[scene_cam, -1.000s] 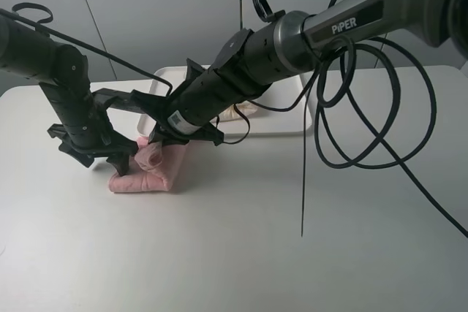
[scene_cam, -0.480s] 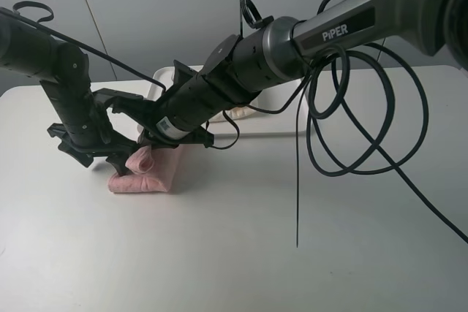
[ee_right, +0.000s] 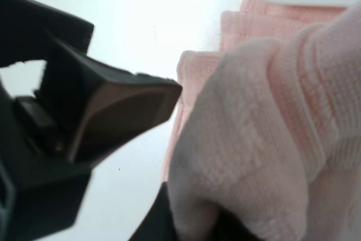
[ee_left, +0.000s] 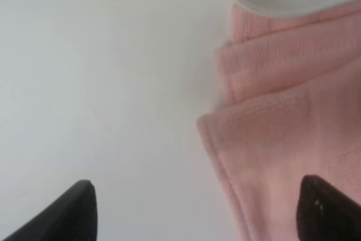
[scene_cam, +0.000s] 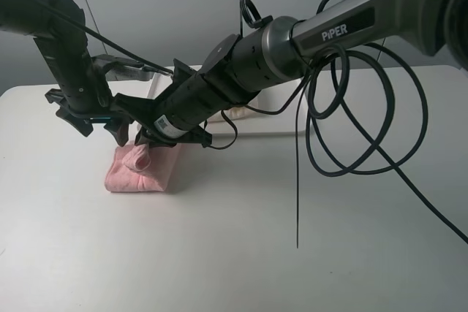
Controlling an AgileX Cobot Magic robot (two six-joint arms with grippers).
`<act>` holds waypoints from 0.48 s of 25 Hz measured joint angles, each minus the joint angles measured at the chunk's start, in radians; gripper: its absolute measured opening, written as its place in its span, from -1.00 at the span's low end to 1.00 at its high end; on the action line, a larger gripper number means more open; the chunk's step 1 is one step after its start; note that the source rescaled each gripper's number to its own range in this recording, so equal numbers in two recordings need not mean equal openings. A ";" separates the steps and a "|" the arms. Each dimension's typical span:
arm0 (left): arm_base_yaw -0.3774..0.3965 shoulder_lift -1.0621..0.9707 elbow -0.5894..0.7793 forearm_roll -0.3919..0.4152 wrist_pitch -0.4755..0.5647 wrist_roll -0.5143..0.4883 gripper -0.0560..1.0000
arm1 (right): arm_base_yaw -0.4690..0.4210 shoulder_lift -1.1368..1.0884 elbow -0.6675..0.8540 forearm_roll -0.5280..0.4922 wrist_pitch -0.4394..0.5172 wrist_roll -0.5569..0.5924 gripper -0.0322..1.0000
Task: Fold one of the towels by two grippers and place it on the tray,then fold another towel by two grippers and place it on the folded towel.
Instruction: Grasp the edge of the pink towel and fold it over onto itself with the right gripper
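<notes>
1. We see the pink towel (scene_cam: pixel 140 169) folded on the table (scene_cam: pixel 241 239), just in front of the tray (scene_cam: pixel 281 111).
2. Our right gripper (scene_cam: pixel 146 139) is clenched on a raised towel fold.
3. Our left gripper (scene_cam: pixel 110 123) hovers released above it.

We read just one word, "PiPER", in white letters on the dark grey cylindrical right robot arm (scene_cam: pixel 344 23) (its small white sticker nearer the wrist is illegible).
</notes>
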 joint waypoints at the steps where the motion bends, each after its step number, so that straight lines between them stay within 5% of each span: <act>1: 0.000 0.000 -0.011 0.000 0.012 0.000 0.84 | 0.000 0.000 0.000 0.000 0.000 0.000 -0.82; 6: 0.000 0.000 -0.034 0.000 0.042 0.000 0.84 | 0.000 0.000 0.000 0.002 0.000 -0.008 -0.80; 12: 0.000 0.000 -0.042 0.000 0.050 0.000 0.84 | 0.000 0.000 0.000 0.097 0.008 -0.076 0.00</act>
